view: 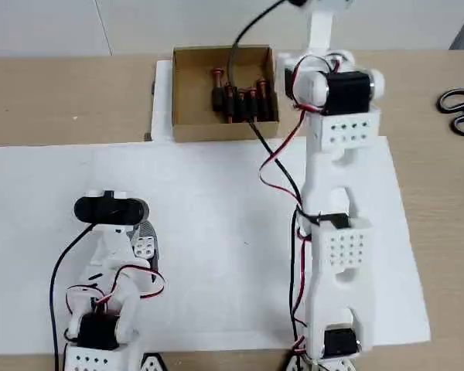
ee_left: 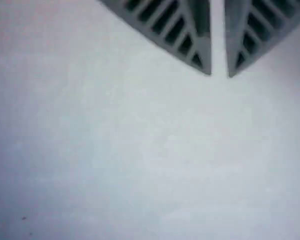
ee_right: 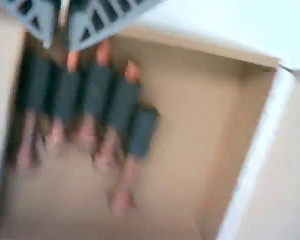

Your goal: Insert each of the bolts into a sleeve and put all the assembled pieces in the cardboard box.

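- The right claw (ee_right: pixel 59 42) hangs over one end of the cardboard box (ee_right: pixel 225 125). Its two grey ribbed fingers (ee_right: pixel 97 20) are close together with only a thin slit between them, and nothing is clamped in them.
- Just below its tips lie the assembled pieces (ee_right: pixel 97 90), each a dark sleeve with a copper-coloured bolt sticking out at one end, and on some at the other end too. The right wrist view is blurred, but five of them can be made out, side by side in a slightly staggered row.
- From above, the row of pieces (view: pixel 243 99) sits on the floor of the box towards the side nearest the right arm. The other half of the floor is bare cardboard.
- The right arm stretches straight out across the white paper (view: pixel 216 232) to reach the box, which stands on the table (view: pixel 62 93) just past the paper's far edge.
- A black cable (view: pixel 233 58) crosses over the box from behind.
- The left claw (ee_left: pixel 218 70) points down at the paper. Its fingers are nearly together, with a narrow gap and nothing between them.
- The left arm is folded back near the front edge of the table, well apart from the box.
- A pair of scissors (view: pixel 460 108) lies on the bare table off to the right arm's outer side.
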{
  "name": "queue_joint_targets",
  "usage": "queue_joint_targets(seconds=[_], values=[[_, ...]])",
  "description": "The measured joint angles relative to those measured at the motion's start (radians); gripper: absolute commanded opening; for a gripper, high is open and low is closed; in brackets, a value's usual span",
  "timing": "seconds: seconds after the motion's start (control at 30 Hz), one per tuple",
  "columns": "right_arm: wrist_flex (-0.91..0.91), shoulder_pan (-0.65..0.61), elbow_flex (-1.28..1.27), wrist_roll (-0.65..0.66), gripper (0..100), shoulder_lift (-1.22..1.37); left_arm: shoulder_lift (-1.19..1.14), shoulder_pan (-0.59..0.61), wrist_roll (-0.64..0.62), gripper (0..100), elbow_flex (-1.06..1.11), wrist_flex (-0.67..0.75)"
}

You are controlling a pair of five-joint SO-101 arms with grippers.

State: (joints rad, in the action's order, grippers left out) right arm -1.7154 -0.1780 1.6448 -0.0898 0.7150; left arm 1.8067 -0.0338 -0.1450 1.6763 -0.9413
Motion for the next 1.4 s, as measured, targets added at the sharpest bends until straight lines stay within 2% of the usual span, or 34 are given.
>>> queue_joint_targets(seconds=[0.4, 0.53, 0.73, 0.97, 1.1, 1.23, 1.4], values=[[-0.009, -0.002, -0.006, 0.020, 0.3, -0.224, 0.000, 0.000, 0.000, 1, 0.000, 0.000], [-0.009, 0.008, -0.160, 0.020, 0.3, -0.365, 0.000, 0.000, 0.000, 1, 0.000, 0.000], [-0.009, 0.035, -0.591, 0.020, 0.3, -0.694, 0.000, 0.000, 0.000, 1, 0.000, 0.000], [-0.009, 0.155, -1.185, 0.020, 0.4, -1.054, 0.000, 0.000, 0.000, 1, 0.000, 0.000], [0.005, 0.206, -1.513, -0.028, 0.4, -1.238, 0.000, 0.000, 0.000, 1, 0.000, 0.000], [0.103, 0.239, -1.858, -0.037, 0.4, -1.425, 0.000, 0.000, 0.000, 1, 0.000, 0.000], [0.311, 0.252, -2.295, -0.037, 0.4, -1.688, 0.000, 0.000, 0.000, 1, 0.000, 0.000]])
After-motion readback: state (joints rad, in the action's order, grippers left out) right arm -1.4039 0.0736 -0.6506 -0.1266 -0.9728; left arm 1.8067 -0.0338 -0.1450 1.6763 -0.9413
